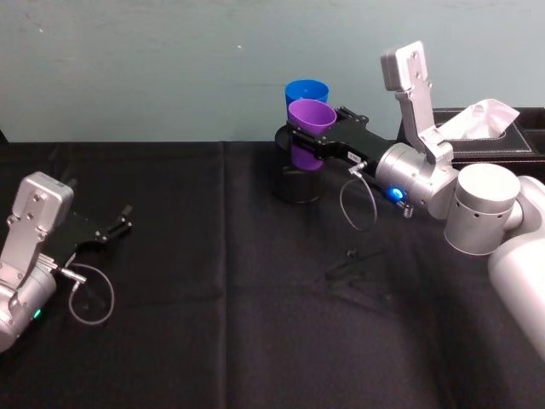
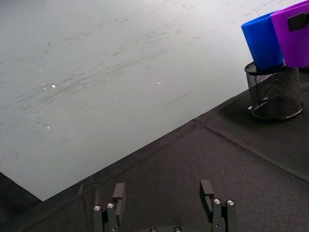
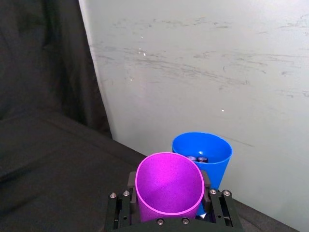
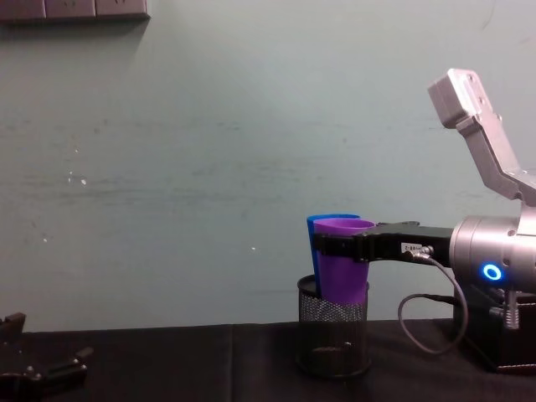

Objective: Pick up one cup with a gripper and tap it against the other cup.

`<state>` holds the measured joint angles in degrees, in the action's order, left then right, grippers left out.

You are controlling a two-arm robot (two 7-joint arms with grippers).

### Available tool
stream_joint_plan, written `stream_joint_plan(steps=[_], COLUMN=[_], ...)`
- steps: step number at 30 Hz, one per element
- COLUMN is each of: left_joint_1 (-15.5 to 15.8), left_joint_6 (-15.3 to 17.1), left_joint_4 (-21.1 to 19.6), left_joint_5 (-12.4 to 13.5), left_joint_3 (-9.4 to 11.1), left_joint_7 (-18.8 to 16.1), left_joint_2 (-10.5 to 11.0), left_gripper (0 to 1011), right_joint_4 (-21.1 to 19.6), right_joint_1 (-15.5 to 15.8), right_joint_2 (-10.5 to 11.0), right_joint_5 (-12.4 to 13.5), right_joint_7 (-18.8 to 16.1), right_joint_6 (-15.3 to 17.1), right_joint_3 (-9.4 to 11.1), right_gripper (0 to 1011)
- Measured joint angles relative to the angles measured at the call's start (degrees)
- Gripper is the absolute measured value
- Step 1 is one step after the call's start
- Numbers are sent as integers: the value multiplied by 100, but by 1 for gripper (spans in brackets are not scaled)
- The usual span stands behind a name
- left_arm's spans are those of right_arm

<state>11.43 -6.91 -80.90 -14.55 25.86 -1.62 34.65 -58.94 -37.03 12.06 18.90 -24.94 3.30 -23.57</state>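
One purple tumbler (image 1: 310,119) is being pinched by the right gripper (image 1: 306,145), upper centre, beside one blue tumbler (image 1: 306,91); the left gripper (image 1: 115,227), lower left, is being held spread.

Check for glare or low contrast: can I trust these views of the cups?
Head view: the parked left gripper nearly merges with the black cloth. Chest view: right gripper, purple cup and blue cup stand out against the pale wall. Right wrist view: both rims evenly lit, no glare.
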Motion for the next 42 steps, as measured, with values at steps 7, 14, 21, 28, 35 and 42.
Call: stream_joint_plan(steps=[7,14,21,28,35,42], left_joint_1=[0,0,0,0,0,0], left_joint_6=[0,0,0,0,0,0], left_joint_4=[0,0,0,0,0,0], left_joint_5=[0,0,0,0,0,0], left_joint_3=[0,0,0,0,0,0], left_joint_7=[0,0,0,0,0,0], left_joint_2=[0,0,0,0,0,0], left_gripper=[1000,1000,1000,1000,1000,1000], right_joint_4=[71,85,84,81,79,78], right_joint_1=[-51,-66,-67,-67,-66,-62], right_joint_2=[-33,-67,-70,-67,-64,-61], right_joint_5=[-30,-45,-46,-46,-46,-46], right_joint_7=[-23,-23,-21,-20,-20,-18], right_joint_6=[-29,-9,1,3,3,3], right_joint_3=[20,39,41,39,38,38], right_gripper=[732,732,732,732,732,732])
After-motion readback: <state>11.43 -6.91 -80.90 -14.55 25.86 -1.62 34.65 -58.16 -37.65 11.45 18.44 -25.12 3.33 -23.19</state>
